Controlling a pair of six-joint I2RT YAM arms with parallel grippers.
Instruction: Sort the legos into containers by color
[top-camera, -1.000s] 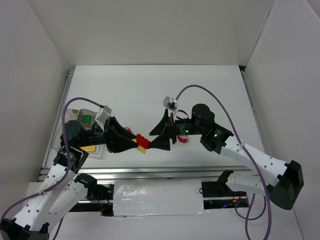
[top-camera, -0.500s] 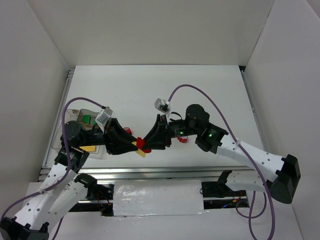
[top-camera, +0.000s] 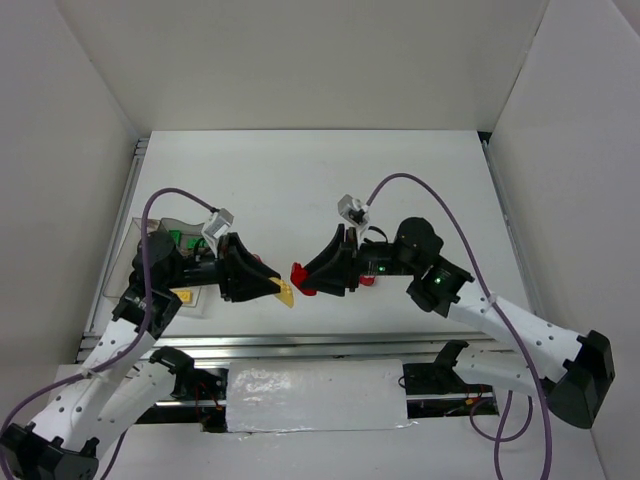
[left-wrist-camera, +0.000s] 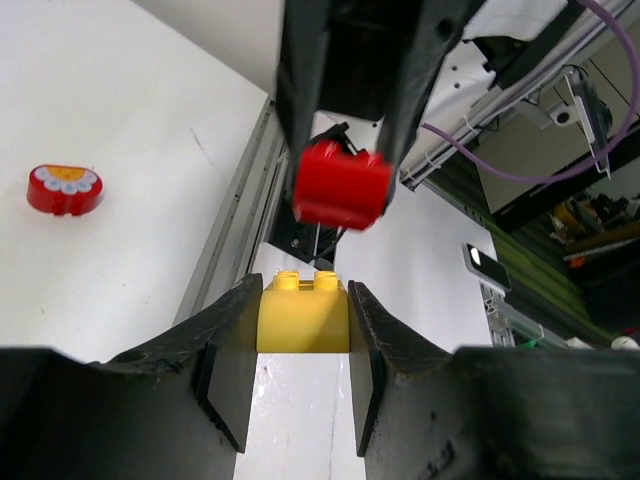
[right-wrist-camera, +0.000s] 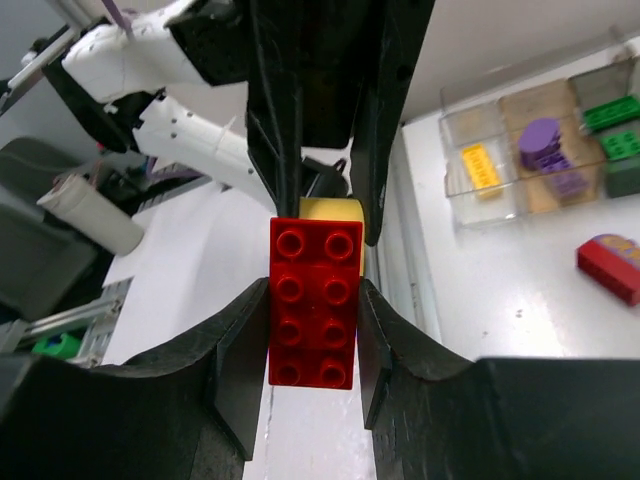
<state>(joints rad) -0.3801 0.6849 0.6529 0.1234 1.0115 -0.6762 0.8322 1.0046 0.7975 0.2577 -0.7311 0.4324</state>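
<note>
My left fingers (top-camera: 266, 288) are closed partway on a yellow brick (left-wrist-camera: 303, 315), pinching its two sides, with its two studs pointing away from my wrist. My right fingers (top-camera: 312, 277) are closed the same way on a longer red brick (right-wrist-camera: 311, 300), whose eight studs face the right wrist camera. The two bricks face each other tip to tip over the near part of the white counter (top-camera: 300, 190), close together with a small gap between them. A rounded red piece (left-wrist-camera: 63, 190) with a patterned top lies alone on the counter, near my right arm. The clear trays (right-wrist-camera: 530, 105) sit at the left side of the counter, behind my left arm. In their compartments I see one yellow brick (right-wrist-camera: 480, 165), purple rounded pieces (right-wrist-camera: 545, 145) and green bricks (right-wrist-camera: 612, 112).
</note>
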